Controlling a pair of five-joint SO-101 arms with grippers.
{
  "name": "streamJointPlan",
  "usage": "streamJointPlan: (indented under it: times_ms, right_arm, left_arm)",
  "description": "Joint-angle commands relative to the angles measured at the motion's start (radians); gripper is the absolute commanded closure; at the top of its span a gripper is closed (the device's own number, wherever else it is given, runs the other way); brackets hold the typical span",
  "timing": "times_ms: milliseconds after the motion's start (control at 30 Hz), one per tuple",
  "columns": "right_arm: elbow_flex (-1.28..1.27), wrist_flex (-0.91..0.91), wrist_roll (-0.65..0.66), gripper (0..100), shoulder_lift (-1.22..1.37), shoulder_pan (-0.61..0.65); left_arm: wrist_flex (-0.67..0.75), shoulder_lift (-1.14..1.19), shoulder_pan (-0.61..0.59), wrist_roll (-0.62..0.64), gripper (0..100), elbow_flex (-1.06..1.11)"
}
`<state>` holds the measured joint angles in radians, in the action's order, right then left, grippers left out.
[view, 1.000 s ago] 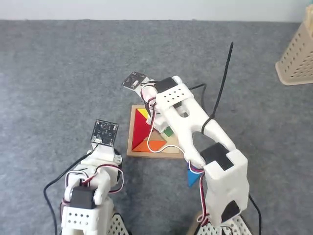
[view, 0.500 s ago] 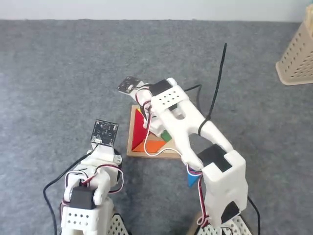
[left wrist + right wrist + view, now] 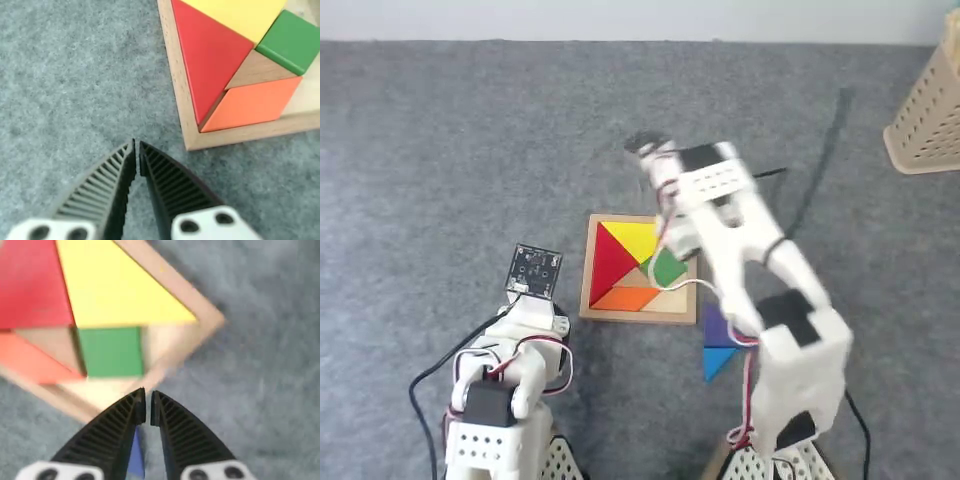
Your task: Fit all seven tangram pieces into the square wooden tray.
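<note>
The square wooden tray lies mid-table. It holds a yellow triangle, a red triangle, an orange piece and a green square. A blue triangle and a purple piece lie on the carpet just right of the tray. My right arm stretches over the tray's right side. Its gripper is shut and empty, above the tray rim beside the green square. My left gripper is shut and empty over the carpet, close to a tray corner by the orange piece.
A beige perforated basket stands at the far right edge. Grey carpet covers the table, with open room to the left of and beyond the tray. A black cable trails from the right arm.
My right arm has swung to the right, off the tray's left half, uncovering the yellow triangle and the purple piece. The left arm has stayed still.
</note>
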<state>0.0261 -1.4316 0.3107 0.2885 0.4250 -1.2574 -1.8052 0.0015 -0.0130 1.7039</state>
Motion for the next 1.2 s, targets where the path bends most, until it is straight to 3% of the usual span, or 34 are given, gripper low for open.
streamJointPlan:
  times_ms: [0, 233, 367, 633, 900, 1067, 1167]
  right_arm:
    - [-0.17, 0.019, 0.021, 98.0, -0.251, -0.016]
    - [-0.511, 0.027, 0.031, 98.3, -0.558, -0.074]
    - [-0.64, 0.033, 0.083, 98.3, -0.627, -0.134]
    - [-0.775, 0.048, 0.164, 97.8, -0.723, -0.136]
    - [-0.973, 0.206, 0.133, 94.3, -0.811, 0.087]
    - [-0.977, 0.28, 0.084, 84.2, -0.759, 0.094]
    - [-0.977, 0.338, 0.064, 83.0, -0.69, 0.099]
  left_arm:
    - [-0.006, -0.021, -0.006, 0.008, 99, -0.019]
    - [-0.006, -0.021, -0.006, 0.008, 99, -0.019]
    - [-0.006, -0.021, -0.006, 0.008, 99, -0.019]
    - [-0.006, -0.021, -0.006, 0.008, 99, -0.019]
    - [-0.006, -0.021, -0.006, 0.008, 99, -0.019]
    - [-0.006, -0.021, -0.006, 0.008, 99, -0.019]
    - [-0.006, -0.021, -0.006, 0.008, 99, -0.019]
